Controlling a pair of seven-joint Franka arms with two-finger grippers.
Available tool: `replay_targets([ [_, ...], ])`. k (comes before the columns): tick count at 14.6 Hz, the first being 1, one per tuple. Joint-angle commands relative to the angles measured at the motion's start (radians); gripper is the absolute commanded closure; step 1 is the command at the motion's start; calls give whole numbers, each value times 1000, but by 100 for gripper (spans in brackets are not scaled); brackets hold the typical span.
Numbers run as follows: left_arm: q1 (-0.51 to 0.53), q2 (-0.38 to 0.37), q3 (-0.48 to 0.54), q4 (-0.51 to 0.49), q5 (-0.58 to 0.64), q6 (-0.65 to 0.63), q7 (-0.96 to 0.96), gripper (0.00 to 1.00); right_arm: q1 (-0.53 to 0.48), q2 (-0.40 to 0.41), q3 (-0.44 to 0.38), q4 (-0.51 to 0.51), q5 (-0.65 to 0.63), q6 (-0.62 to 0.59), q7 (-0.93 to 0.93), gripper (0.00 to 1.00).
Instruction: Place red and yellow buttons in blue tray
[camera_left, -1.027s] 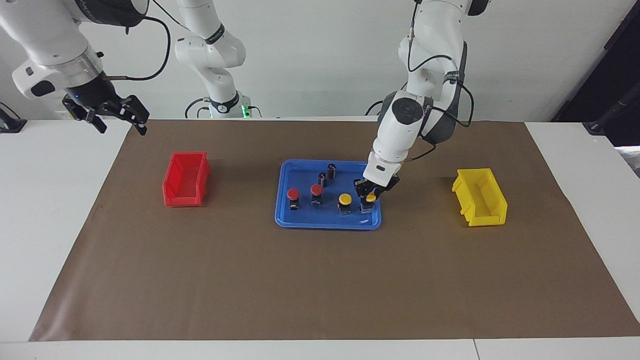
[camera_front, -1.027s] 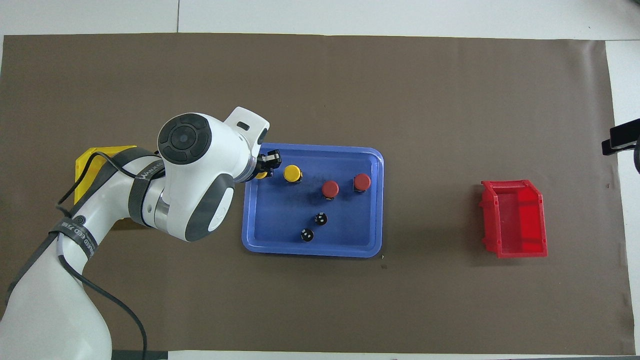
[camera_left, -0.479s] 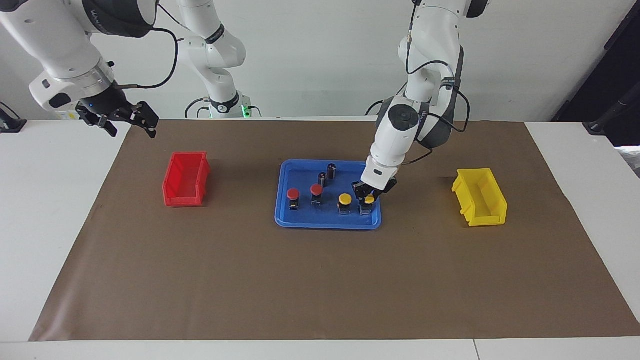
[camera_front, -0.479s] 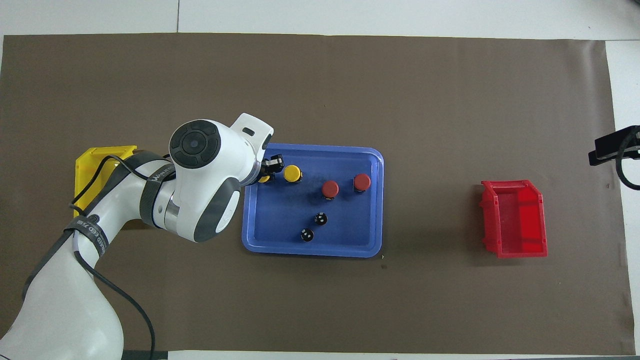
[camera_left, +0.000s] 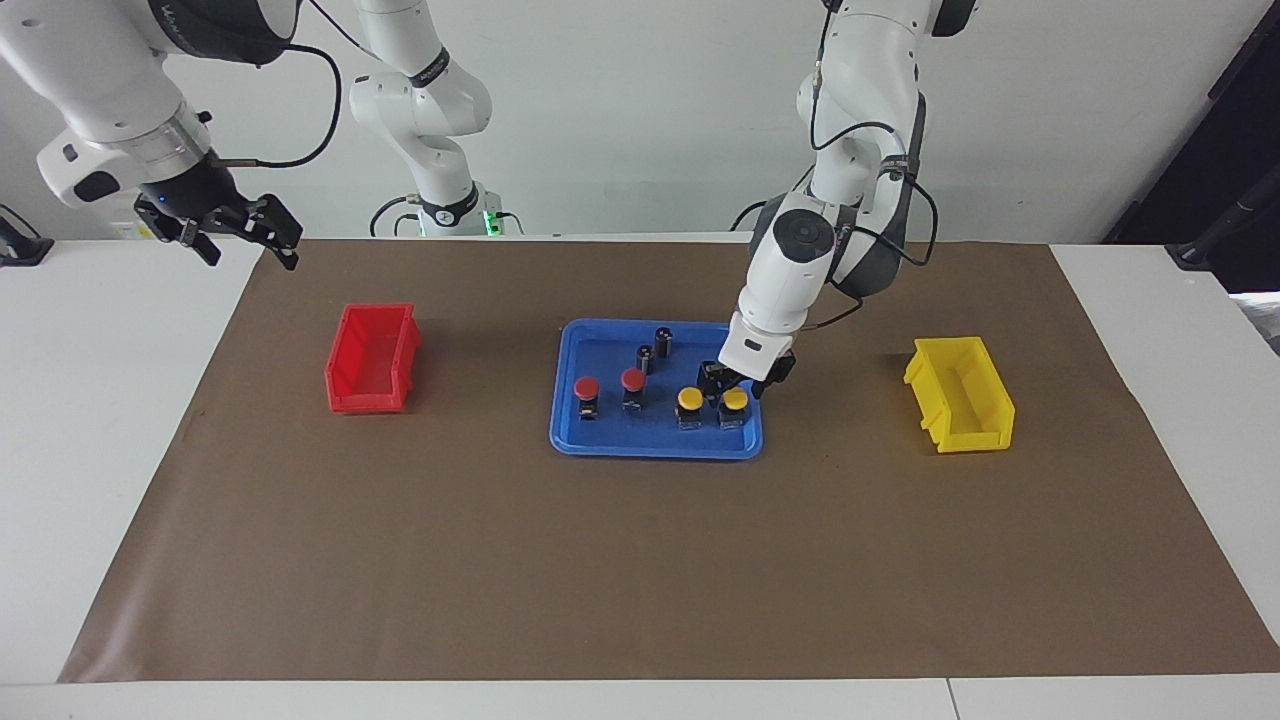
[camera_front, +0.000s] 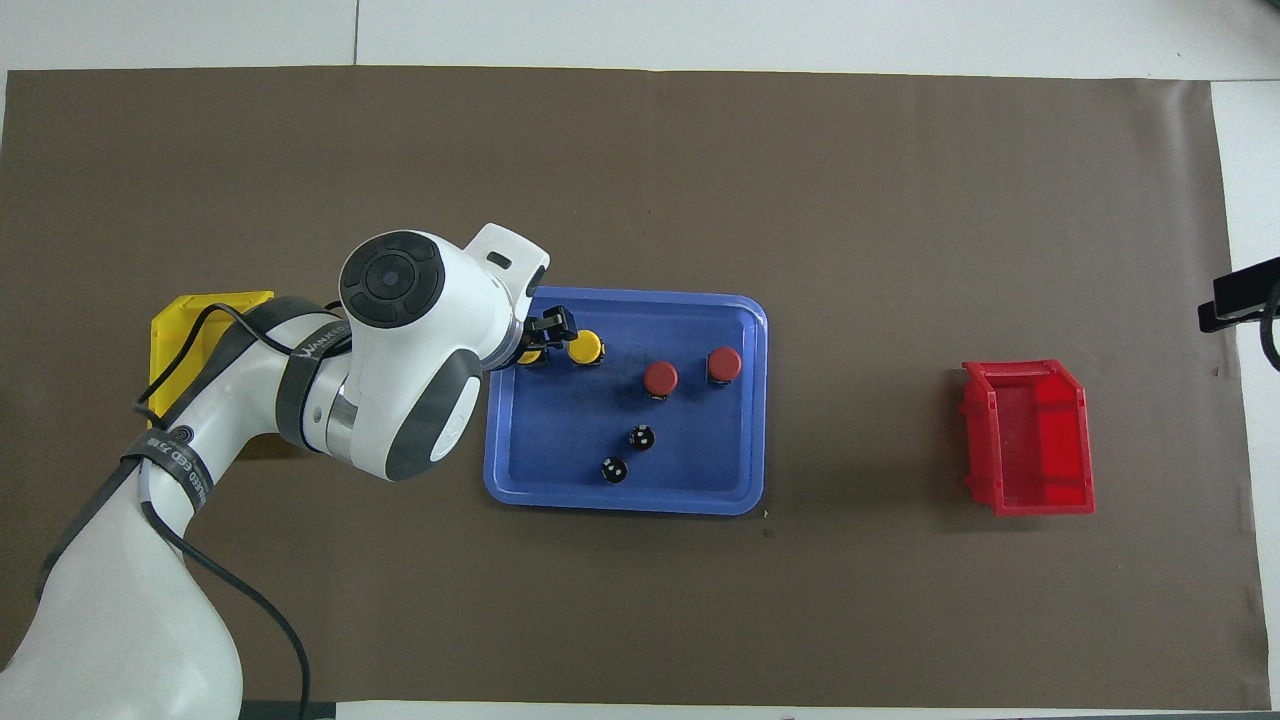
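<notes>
The blue tray (camera_left: 655, 452) (camera_front: 625, 505) lies mid-table. In it stand two red buttons (camera_left: 586, 387) (camera_left: 632, 379) and two yellow buttons (camera_left: 689, 398) (camera_left: 734, 400), upright in a row along the side farther from the robots. In the overhead view the reds (camera_front: 660, 378) (camera_front: 724, 364) and one yellow (camera_front: 585, 347) show whole; the other yellow (camera_front: 530, 355) is half hidden under my left arm. My left gripper (camera_left: 738, 380) (camera_front: 548, 330) hangs open just above that end yellow button, clear of its cap. My right gripper (camera_left: 228, 230) waits open and empty, raised over the mat's corner at the right arm's end.
Two capless dark cylinders (camera_left: 663, 340) (camera_left: 645, 357) stand in the tray nearer the robots. A small red bin (camera_left: 372, 358) (camera_front: 1030, 440) sits toward the right arm's end, a small yellow bin (camera_left: 960, 395) (camera_front: 200, 320) toward the left arm's end. A brown mat covers the table.
My left gripper has opened and let go of the end yellow button; the button stays upright in the tray. My right gripper shifted slightly in the air.
</notes>
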Motion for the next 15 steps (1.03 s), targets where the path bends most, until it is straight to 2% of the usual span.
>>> replay_targets([
  [1,23,-16,19,104,50,-172,19,0,-13,-16,6,-15,4,3,-18,0],
  [5,115,-85,19,132,102,-305,238,0,-13,-19,5,-23,2,3,-4,0],
  [10,322,-215,16,129,102,-400,542,0,-13,-22,5,-30,2,4,-4,0],
  [15,396,-313,22,127,101,-502,610,0,-16,-19,5,-26,2,27,-17,0],
])
